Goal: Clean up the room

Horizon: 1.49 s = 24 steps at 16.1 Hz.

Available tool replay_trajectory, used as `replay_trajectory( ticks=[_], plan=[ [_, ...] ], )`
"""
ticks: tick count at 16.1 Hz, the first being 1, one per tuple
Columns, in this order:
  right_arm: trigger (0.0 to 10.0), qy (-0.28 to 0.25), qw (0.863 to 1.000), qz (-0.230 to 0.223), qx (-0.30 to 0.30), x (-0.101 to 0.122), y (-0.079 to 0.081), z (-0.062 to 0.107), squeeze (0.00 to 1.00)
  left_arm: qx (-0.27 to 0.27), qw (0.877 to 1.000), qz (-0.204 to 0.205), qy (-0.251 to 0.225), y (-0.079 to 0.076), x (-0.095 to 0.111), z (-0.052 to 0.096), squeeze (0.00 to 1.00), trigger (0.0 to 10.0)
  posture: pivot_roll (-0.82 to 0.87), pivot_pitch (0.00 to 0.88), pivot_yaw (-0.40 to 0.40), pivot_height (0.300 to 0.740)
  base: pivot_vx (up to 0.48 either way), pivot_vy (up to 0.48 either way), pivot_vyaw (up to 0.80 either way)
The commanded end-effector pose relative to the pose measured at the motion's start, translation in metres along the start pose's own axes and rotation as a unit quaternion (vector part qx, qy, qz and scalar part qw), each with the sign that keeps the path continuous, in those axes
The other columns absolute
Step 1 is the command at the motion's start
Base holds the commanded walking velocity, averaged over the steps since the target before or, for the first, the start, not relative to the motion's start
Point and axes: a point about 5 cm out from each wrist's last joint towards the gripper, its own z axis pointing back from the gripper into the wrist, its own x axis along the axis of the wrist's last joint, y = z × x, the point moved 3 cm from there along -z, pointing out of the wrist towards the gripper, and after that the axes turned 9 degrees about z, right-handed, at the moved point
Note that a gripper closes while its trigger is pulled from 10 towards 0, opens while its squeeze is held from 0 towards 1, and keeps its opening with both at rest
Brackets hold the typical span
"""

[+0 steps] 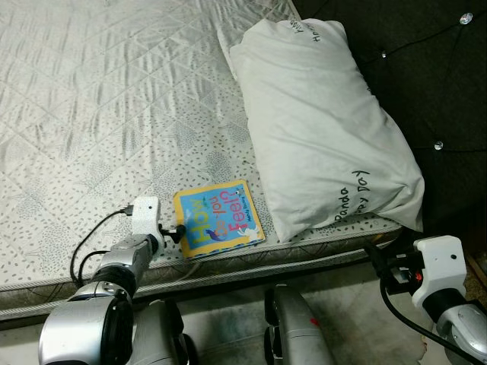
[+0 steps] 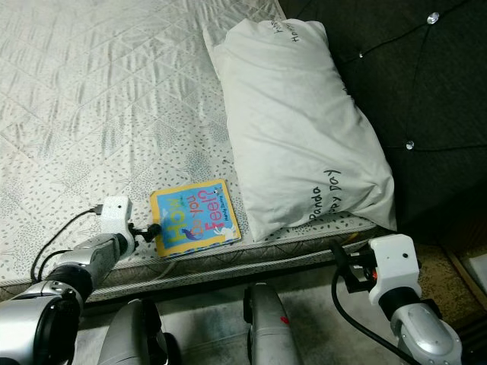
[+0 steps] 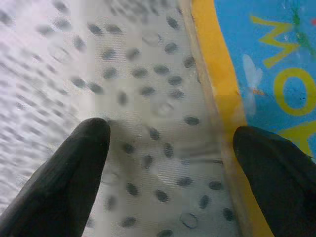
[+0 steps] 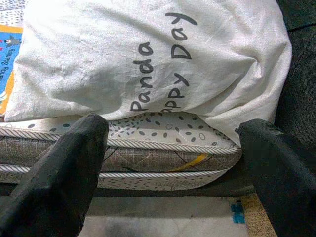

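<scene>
While we lean over the mattress (image 1: 91, 91), our left gripper (image 3: 170, 148) sits low on the quilted cover at the near edge, its two black fingers spread wide with the yellow border of the children's board book (image 1: 219, 218) passing just inside one fingertip. That book lies flat near the mattress edge, just beside the lower corner of the white pillow (image 1: 319, 122), which rests against the dark tufted headboard (image 1: 426, 68). We judge the step in hand to be picking up the book, the one loose item on the bed. Next we need one finger under the book's edge and the other on its cover before closing, which is awkward with a flat book on soft fabric. Our right gripper (image 4: 173, 143) is held up beside the bed edge, fingers likewise spread, facing the pillow's printed end.
</scene>
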Motion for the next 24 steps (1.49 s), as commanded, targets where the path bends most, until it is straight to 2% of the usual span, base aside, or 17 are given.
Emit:
replay_trajectory(
  ticks=[1,3,7,9,10,12,15,17,20,21,22,23,24],
  plan=[
    [10.0,0.011,1.000,-0.002,-0.009,-0.006,-0.004,0.004,0.00,0.019,1.000,-0.012,-0.010,0.012,0.003,0.002,1.00,10.0,-0.42,0.258,-0.016,0.613,0.000,0.000,0.00],
    [10.0,0.008,1.000,-0.007,-0.008,-0.006,0.000,0.000,0.00,0.025,0.999,-0.010,-0.033,0.019,0.011,0.004,1.00,10.0,-0.39,0.247,-0.011,0.613,0.000,0.000,0.00],
    [10.0,-0.006,1.000,-0.017,-0.001,-0.002,0.010,-0.014,0.00,0.045,0.996,0.007,-0.071,0.034,0.012,0.010,1.00,10.0,-0.34,0.227,-0.001,0.613,0.000,0.000,0.00],
    [10.0,-0.026,0.998,-0.047,-0.014,0.010,0.011,-0.027,0.00,0.046,0.989,0.034,-0.139,0.032,0.019,0.017,1.00,10.0,-0.30,0.213,0.010,0.613,0.000,0.000,0.00],
    [10.0,-0.032,0.997,-0.067,-0.022,0.015,0.012,-0.032,0.00,0.038,0.985,0.048,-0.163,0.026,0.018,0.023,1.00,10.0,-0.28,0.207,0.014,0.613,0.000,0.000,0.00],
    [10.0,-0.055,0.994,-0.095,-0.012,0.030,0.026,-0.045,0.00,0.014,0.980,0.048,-0.191,0.013,0.002,0.045,1.00,10.0,-0.23,0.196,0.013,0.613,0.000,0.000,0.00],
    [10.0,-0.076,0.990,-0.119,0.005,0.044,0.043,-0.056,0.00,0.029,0.969,0.068,-0.234,0.012,-0.006,0.070,1.00,10.0,-0.20,0.183,0.014,0.613,0.000,0.000,0.00],
    [10.0,-0.077,0.987,-0.143,-0.008,0.049,0.045,-0.062,0.00,0.029,0.960,0.047,-0.273,0.014,-0.010,0.098,1.00,10.0,-0.17,0.170,0.022,0.613,0.000,0.000,0.00],
    [10.0,-0.076,0.982,-0.172,-0.019,0.051,0.048,-0.066,0.00,0.020,0.963,0.022,-0.268,0.011,-0.015,0.117,1.00,10.0,-0.15,0.152,0.034,0.613,0.000,0.000,0.00],
    [10.0,-0.077,0.981,-0.176,-0.018,0.052,0.051,-0.068,0.00,0.016,0.964,0.018,-0.263,0.008,-0.014,0.114,1.00,10.0,-0.15,0.143,0.038,0.613,0.000,0.000,0.00],
    [10.0,-0.077,0.981,-0.179,-0.015,0.051,0.054,-0.069,0.00,0.016,0.967,0.023,-0.252,0.006,-0.014,0.108,0.82,10.0,-0.15,0.138,0.039,0.613,0.000,0.000,0.00],
    [10.0,-0.077,0.980,-0.181,-0.015,0.052,0.055,-0.069,0.00,0.018,0.973,0.029,-0.227,0.005,-0.018,0.101,0.00,10.0,-0.15,0.137,0.040,0.613,0.000,0.000,0.00],
    [10.0,-0.077,0.980,-0.181,-0.015,0.052,0.055,-0.069,0.00,0.020,0.975,0.042,-0.217,0.005,-0.019,0.097,0.00,10.0,-0.15,0.137,0.041,0.613,0.000,0.000,0.00]
  ],
)
